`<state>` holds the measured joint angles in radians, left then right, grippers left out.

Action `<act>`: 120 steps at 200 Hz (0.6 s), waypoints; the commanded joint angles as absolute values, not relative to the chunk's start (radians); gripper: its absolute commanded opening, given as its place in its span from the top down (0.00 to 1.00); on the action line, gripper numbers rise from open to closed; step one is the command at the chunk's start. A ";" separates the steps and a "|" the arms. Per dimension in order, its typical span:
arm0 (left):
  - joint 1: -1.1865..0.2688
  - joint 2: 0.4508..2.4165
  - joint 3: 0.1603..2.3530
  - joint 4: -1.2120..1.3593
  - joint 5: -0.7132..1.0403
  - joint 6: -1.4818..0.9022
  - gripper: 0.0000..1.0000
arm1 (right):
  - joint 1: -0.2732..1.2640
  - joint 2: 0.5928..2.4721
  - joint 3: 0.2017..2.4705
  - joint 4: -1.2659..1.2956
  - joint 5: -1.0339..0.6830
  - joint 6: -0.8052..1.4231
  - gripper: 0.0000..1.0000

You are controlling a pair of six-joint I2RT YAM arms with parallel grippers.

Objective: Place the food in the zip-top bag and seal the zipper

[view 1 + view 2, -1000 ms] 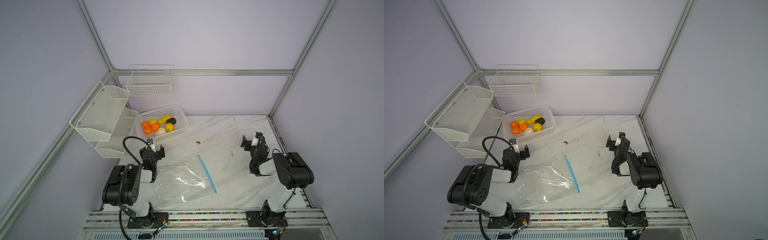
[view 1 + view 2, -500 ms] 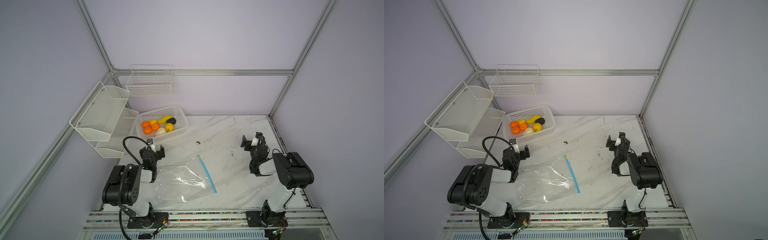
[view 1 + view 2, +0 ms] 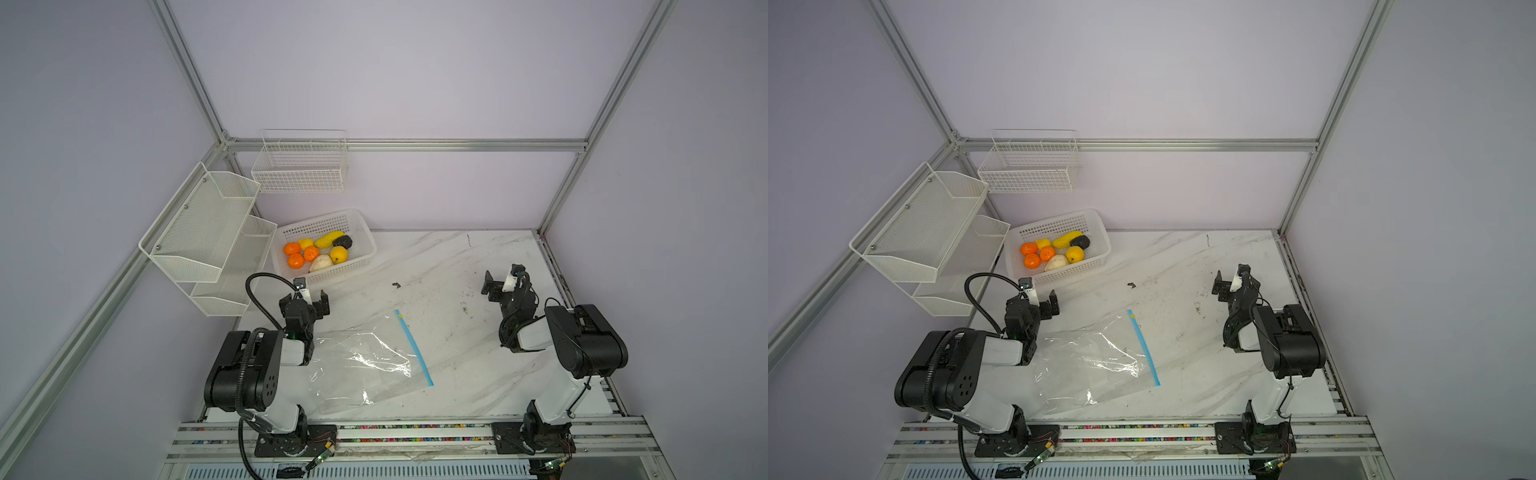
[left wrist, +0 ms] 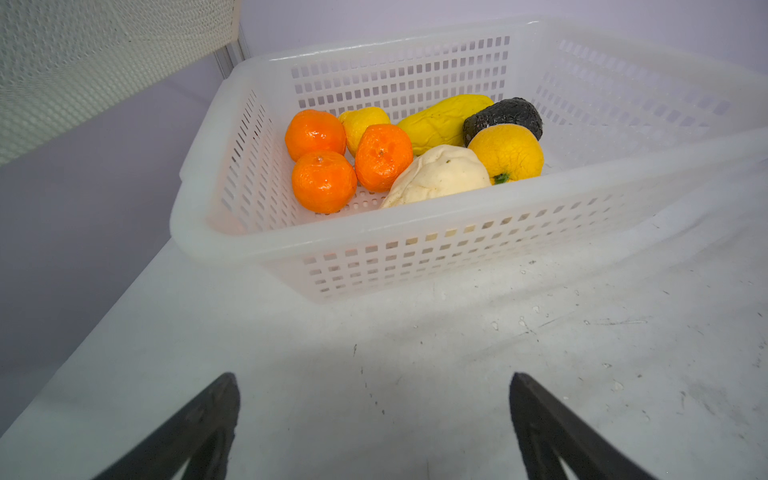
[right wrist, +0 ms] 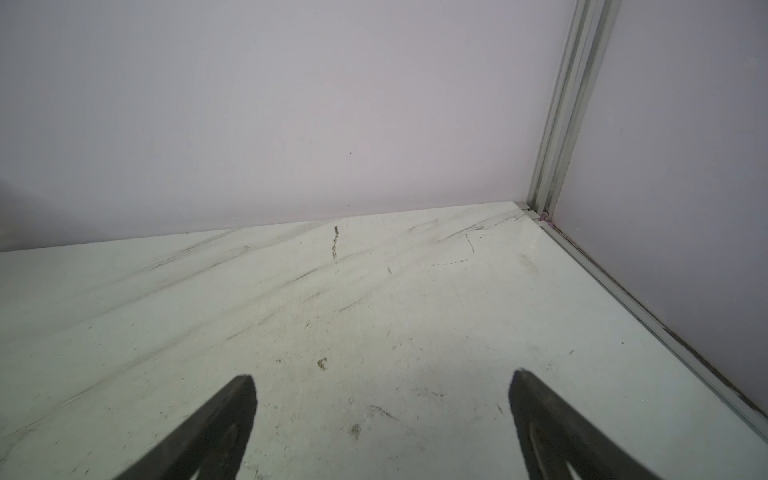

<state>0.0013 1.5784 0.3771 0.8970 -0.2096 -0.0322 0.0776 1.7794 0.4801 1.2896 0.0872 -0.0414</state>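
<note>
My left pincer (image 4: 374, 384) released, empty; fruit (image 4: 415, 153) in basket (image 4: 374, 232) at my 12 o'clock. My right pincer (image 5: 384, 380) released, empty. Bag (image 3: 365, 357) flat at 6 o'clock on table (image 3: 457, 266), zipper (image 3: 413, 347) along its 3 o'clock edge, possibly sealed.

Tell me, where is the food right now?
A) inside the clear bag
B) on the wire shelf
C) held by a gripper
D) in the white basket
D: all the food lies in the basket, while the bag lies flat with nothing in it.
</note>
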 commanded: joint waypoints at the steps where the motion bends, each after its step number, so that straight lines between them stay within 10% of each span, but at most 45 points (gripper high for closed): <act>1: -0.015 1.567 0.374 0.954 -0.228 0.003 0.00 | 0.072 1.778 0.475 1.319 0.090 -0.057 0.03; 39: -0.083 1.453 0.353 0.934 -0.421 0.018 0.00 | 0.155 1.569 0.447 1.188 0.229 -0.081 0.03; 71: -0.103 1.302 0.564 0.398 -0.452 -0.034 0.00 | 0.230 1.338 0.610 0.694 0.344 0.218 0.02; 120: -0.103 1.352 0.922 -0.195 -0.312 -0.380 0.00 | 0.390 1.305 0.672 0.622 0.224 0.368 0.03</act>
